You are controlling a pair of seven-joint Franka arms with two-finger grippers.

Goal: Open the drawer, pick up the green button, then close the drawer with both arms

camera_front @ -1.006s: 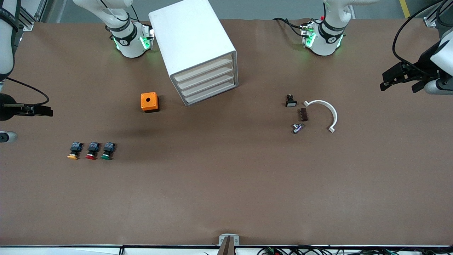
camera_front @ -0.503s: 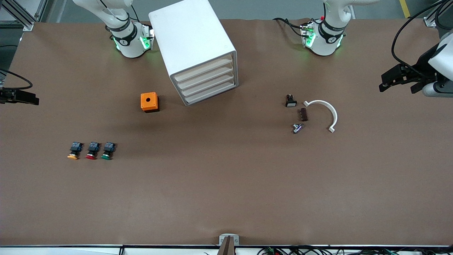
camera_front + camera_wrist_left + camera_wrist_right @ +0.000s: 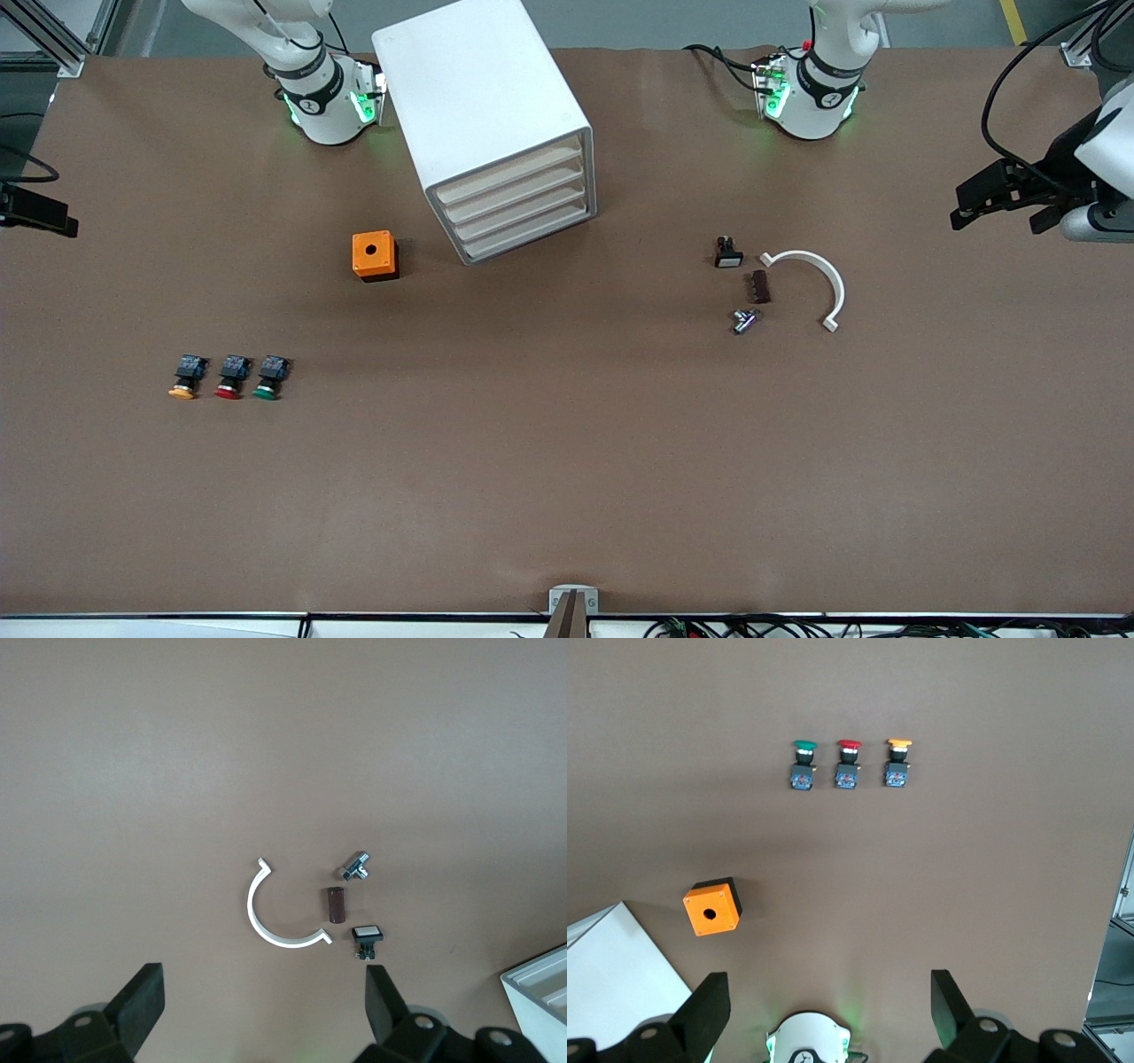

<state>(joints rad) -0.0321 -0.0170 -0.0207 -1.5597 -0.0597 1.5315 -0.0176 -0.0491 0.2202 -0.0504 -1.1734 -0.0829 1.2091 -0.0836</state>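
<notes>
Brown tabletop (image 3: 567, 461): nothing held, both arms out wide.
Right gripper (image 3: 40, 213): fingers spread, over its table edge.
Green button (image 3: 268, 378): on the table, end of a three-button row, farthest from the right gripper.
Drawer (image 3: 521, 211): shut, cabinet (image 3: 483, 124) between the bases, front angled toward the left arm.
Left gripper (image 3: 997, 195): spread, empty, over its own end.

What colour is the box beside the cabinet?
Orange box, black hole on top; clearest in the right wrist view.
</notes>
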